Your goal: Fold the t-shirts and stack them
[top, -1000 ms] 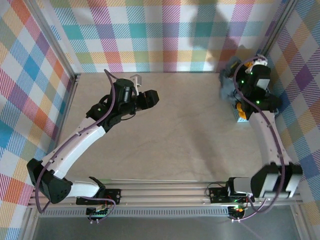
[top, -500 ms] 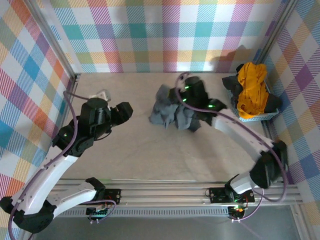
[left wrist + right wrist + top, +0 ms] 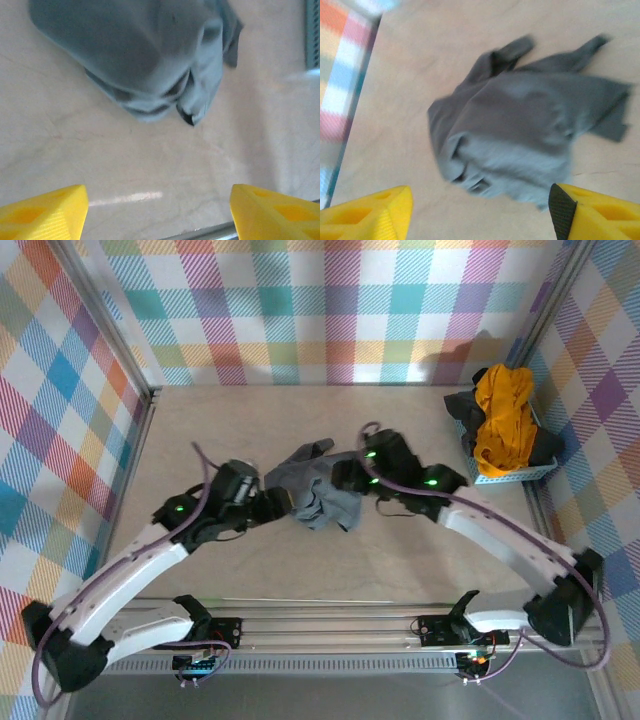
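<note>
A dark slate-grey t-shirt lies crumpled in a heap in the middle of the table. My left gripper is at its left edge and my right gripper at its right edge. In the left wrist view the t-shirt lies ahead of the open left gripper, whose yellow fingers have bare table between them. In the right wrist view the t-shirt spreads just beyond the open right gripper. A mustard-yellow t-shirt is piled in the basket over a dark grey one.
The light blue basket stands at the back right against the checked wall. Checked walls close off the left, back and right of the table. An aluminium rail runs along the near edge by the arm bases.
My right arm swung from the basket to the table's middle with the slate-grey t-shirt, then opened and dropped it there. My left arm came down toward the heap, opening wider.
</note>
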{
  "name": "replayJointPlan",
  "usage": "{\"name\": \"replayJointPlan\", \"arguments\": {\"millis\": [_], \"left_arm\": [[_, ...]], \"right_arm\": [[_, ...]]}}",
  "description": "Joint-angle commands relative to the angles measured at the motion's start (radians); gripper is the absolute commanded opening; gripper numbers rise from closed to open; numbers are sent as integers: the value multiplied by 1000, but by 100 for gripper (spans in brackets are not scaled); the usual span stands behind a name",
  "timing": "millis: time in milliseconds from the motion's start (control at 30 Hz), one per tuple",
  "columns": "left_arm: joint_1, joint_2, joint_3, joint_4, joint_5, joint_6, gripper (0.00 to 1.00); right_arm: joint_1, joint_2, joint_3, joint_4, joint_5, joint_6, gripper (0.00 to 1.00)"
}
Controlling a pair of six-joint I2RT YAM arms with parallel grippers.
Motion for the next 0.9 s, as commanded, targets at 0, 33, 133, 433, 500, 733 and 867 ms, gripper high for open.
{"name": "replayJointPlan", "arguments": {"millis": [0,33,133,433,500,733,867], "left_arm": [[-64,53,-22,108,-6,-86,79],[-83,88,-14,130,-20,-105,80],[-131,234,31,177,-39,-165,82],[-227,733,247,353,-23,-463,86],[-221,807,284,370,-59,-505,84],[-169,922,370,315,-181,-505,26],[-154,756,224,313,-270,-483,0]], "right_arm": [[-116,16,-97,-53,-51,17,72],[-148,28,-114,-39,-76,14,71],[-204,98,-144,6,-143,0,71],[-310,305,-128,95,-216,-23,70],[-322,307,-128,92,-238,-21,70],[-324,216,-178,82,-257,-21,70],[-324,141,-226,82,-273,-10,69]]}}
